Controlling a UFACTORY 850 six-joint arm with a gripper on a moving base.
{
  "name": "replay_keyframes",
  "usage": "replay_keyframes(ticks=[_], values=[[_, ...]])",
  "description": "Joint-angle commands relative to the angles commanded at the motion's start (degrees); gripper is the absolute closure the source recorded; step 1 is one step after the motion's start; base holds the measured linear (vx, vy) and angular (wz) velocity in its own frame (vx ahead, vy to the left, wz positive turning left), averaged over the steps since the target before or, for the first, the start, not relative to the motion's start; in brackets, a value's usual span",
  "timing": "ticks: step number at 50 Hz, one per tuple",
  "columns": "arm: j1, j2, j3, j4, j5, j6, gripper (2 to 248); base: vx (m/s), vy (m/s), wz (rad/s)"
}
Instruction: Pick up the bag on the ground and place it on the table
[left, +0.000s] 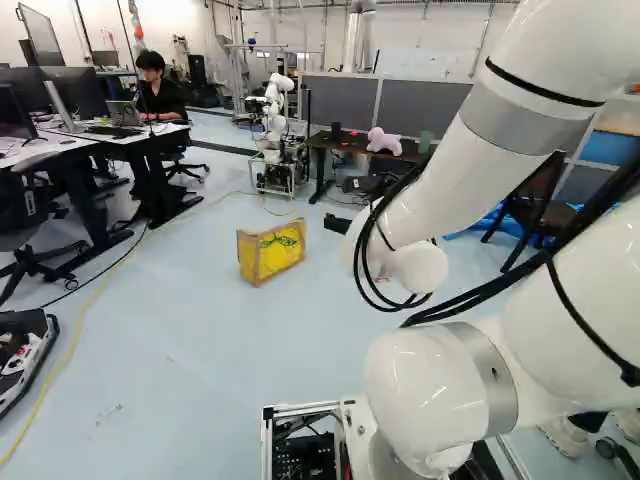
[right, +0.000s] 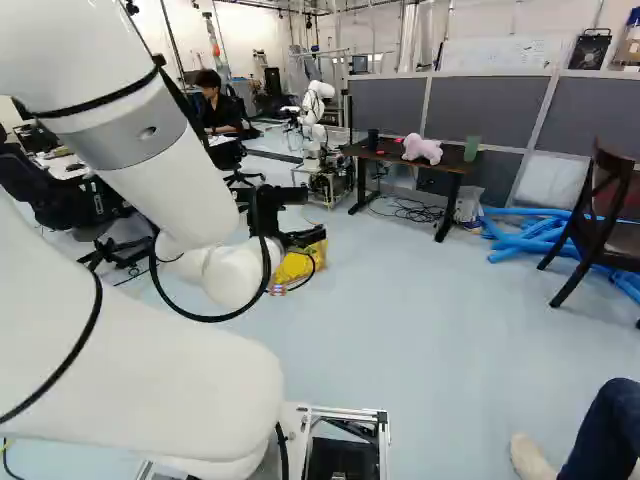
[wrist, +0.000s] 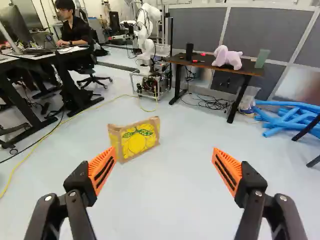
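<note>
Wrist view: approach step in hand, by the look of it; bag yet to be gripped. Pincer (wrist: 164, 156) is spread wide, orange pads (wrist: 102, 170) well apart, nothing held. Yellow-printed paper bag (wrist: 137, 140) is stood upright on the floor (wrist: 175, 200), ahead of the pincer and well short of contact, offset toward the left finger rather than centred. Dark worktop (wrist: 247, 71) is set beyond the bag and to its right; pink toy (wrist: 229, 57) is carried on it.

Left base view: bag is seen whole, broad face toward the base. Forward travel, a shift left and a drop are called for, then the top edge to be taken between the pads. If approached off-centre, the bag could be tipped.

Right base view: bag is partly covered by the arm's black end hardware, so its gap to the pincer can't fairly be judged from here. Worktop is seen past the bag; clearance over its edge will be needed after the lift.
</note>
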Motion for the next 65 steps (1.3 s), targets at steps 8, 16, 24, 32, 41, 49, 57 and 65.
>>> replay_keyframes(ticks=[8, 16, 24, 32, 41, 49, 57, 65], values=[[0.0, 0.0, 0.0, 0.0, 0.0, 0.0, 3, 0.0, 0.0, 0.0], [0.0, 0.0, 0.0, 0.0, 0.0, 0.0, 3, 0.0, 0.0, 0.0], [0.0, 0.0, 0.0, 0.0, 0.0, 0.0, 3, 0.0, 0.0, 0.0], [0.0, 0.0, 0.0, 0.0, 0.0, 0.0, 3, -0.003, -0.007, -0.071], [0.0, 0.0, 0.0, 0.0, 0.0, 0.0, 3, 0.017, -0.002, -0.012], [0.0, 0.0, 0.0, 0.0, 0.0, 0.0, 3, 0.082, -0.003, -0.009], [0.0, 0.0, 0.0, 0.0, 0.0, 0.0, 3, 0.13, 0.0, -0.016], [0.0, 0.0, 0.0, 0.0, 0.0, 0.0, 3, 0.161, 0.002, 0.009]])
